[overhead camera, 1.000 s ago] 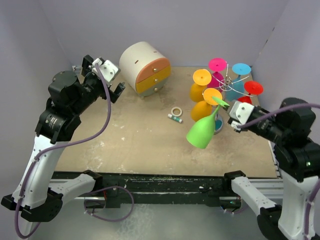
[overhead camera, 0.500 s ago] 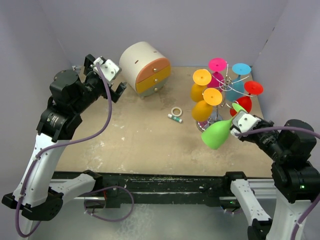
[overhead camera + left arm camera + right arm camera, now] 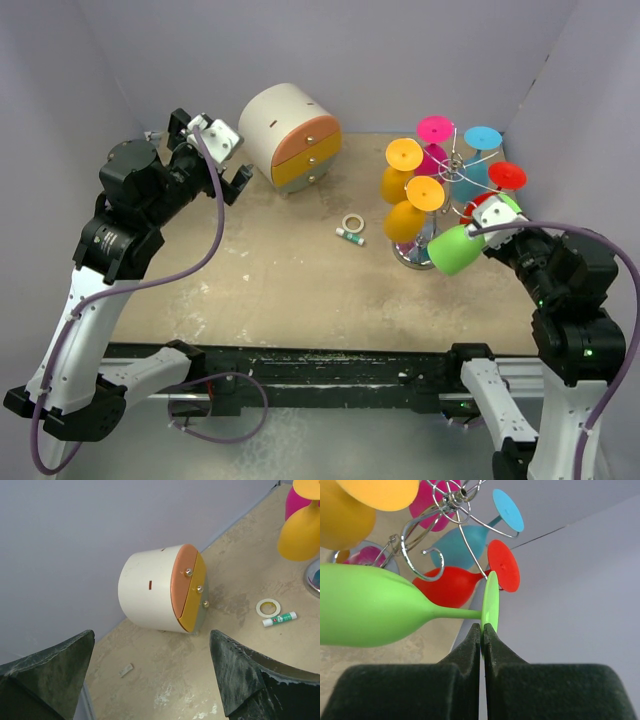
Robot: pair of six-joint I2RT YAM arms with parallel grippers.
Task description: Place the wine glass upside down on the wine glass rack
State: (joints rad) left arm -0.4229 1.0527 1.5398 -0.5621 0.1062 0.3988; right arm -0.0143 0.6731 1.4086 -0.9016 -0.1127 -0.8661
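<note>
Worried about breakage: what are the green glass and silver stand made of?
The green wine glass looks like opaque plastic, matte: solid colour, nothing shows through. The wine glass rack looks like chromed metal wire: thin, mirror-bright curls. Looks alone can't confirm either.

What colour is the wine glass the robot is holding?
A bright green wine glass, best in the right wrist view.

Item moved: green wine glass [image 3: 455,249], from in front of the wine glass rack [image 3: 452,170] to its near right side. Bowl lowered, stem now steep, foot beside the red glass [image 3: 447,586]. Right gripper [image 3: 482,627] carried rightward and back with it.
</note>
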